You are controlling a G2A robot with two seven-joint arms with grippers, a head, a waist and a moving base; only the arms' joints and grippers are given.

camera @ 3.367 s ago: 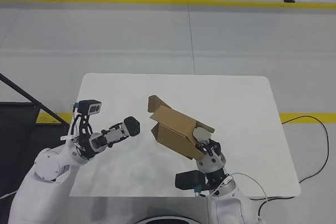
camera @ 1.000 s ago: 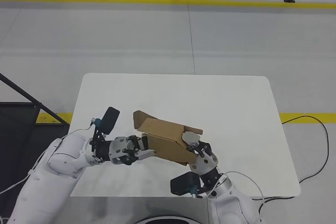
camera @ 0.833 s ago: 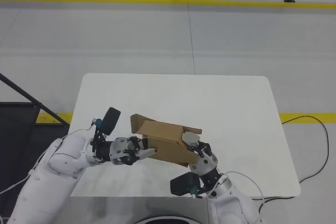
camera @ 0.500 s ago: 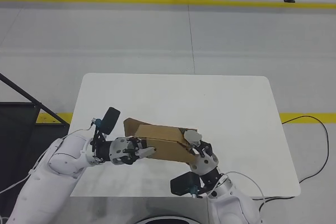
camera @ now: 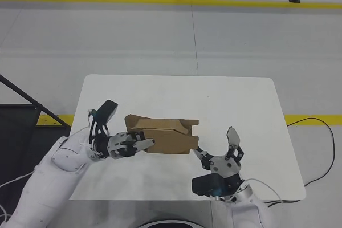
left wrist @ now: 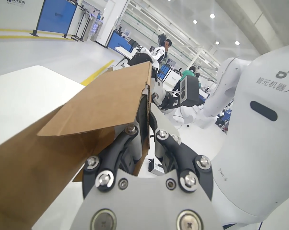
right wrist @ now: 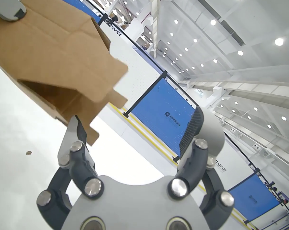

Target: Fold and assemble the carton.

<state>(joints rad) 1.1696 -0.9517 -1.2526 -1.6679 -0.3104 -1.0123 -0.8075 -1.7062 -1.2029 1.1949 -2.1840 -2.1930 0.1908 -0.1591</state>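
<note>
**Carton** [camera: 162, 135]: brown corrugated board with plain faces. Held lengthwise, left to right, over the bench [camera: 239, 97], left of middle and toward the near side. Lifted.

**Left pincer** [camera: 143, 142]: clenched on the carton's left end, a raw corrugated wall edge nipped between its pads.

**Right pincer** [camera: 216, 149]: spread wide, grasping nothing, just beside the carton's open right end. Contact between one fingertip [right wrist: 70, 132] and the hanging flap [right wrist: 91, 130]: cannot tell.

**Writing:** dark lettering on blue panels [right wrist: 158, 111] in the hall behind; not transcribed.

**Edges and room:** carton well apart from the bench's far and right edges, nearer the left one. Right-end flaps projecting past the mouth. Small dark speck [right wrist: 28, 153] on the bench surface near the right pincer.
</note>
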